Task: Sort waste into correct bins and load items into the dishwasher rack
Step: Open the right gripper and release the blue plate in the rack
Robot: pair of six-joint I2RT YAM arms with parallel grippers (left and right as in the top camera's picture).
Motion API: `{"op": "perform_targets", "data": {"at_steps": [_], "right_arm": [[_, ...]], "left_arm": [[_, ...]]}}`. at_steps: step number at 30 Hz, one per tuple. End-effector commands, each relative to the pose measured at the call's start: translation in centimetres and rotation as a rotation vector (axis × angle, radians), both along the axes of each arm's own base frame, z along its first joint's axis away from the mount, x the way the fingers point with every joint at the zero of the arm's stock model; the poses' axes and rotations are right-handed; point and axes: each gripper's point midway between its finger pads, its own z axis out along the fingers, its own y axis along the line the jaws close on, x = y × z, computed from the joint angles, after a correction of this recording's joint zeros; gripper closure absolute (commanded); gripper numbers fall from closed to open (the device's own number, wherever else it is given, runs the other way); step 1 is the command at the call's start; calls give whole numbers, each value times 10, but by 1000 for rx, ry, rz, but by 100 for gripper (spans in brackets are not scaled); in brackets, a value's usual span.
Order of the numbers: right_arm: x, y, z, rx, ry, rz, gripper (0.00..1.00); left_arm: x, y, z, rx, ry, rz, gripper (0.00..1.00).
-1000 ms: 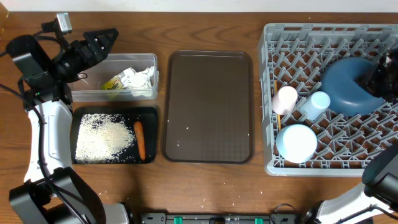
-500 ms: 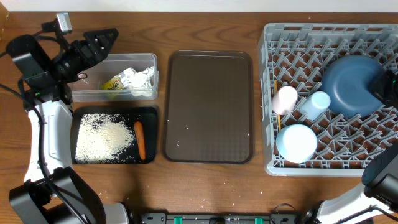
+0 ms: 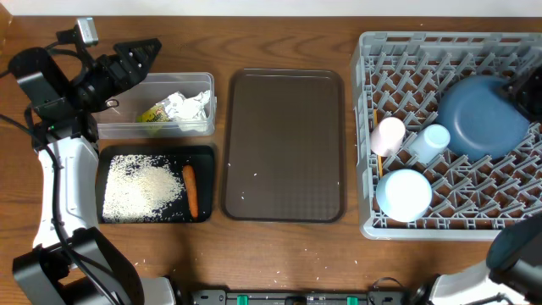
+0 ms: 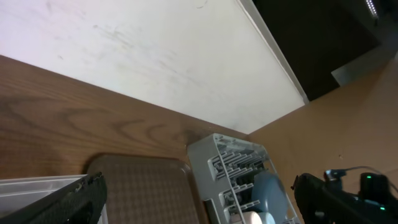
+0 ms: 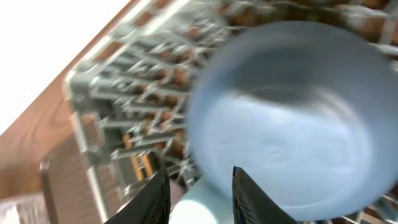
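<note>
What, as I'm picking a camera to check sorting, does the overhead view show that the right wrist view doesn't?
Only overhead: the paper wrapper in the clear tub, the rice and carrot piece on the black tray, the left gripper. Only right wrist: the right gripper close up, jaws apart. Both: the dark-blue plate in the grey rack.

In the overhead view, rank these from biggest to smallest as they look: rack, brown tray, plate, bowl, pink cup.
1. rack
2. brown tray
3. plate
4. bowl
5. pink cup
No two of these look close in size.
</note>
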Motion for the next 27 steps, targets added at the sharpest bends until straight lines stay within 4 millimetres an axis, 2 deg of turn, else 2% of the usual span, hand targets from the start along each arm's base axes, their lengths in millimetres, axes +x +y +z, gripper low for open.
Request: {"op": "perform_targets", "data": {"at_steps": [1,5,7,8,11,14,27], "right_arm": [[2,46,35,-80,-105,221,66],[-7,77,33,-178,-37,298,48],[-10,88,29,-233,4,318,23],[-10,94,27,-251,15,331,1],[-12,116,23,-266,37,385,1],[-12,129,23,-267,33,417,1],[-12,131,23,-267,33,422,1]], "left_arm": [[-3,0,13,10,-31,-5,2],[-3,0,13,10,-31,-5,2],[-3,0,13,10,-31,-5,2],[-3,0,13,10,-31,-5,2],[-3,0,13,10,-31,-5,2],[-3,0,13,10,-31,-5,2],[-3,0,13,10,-31,-5,2]]}}
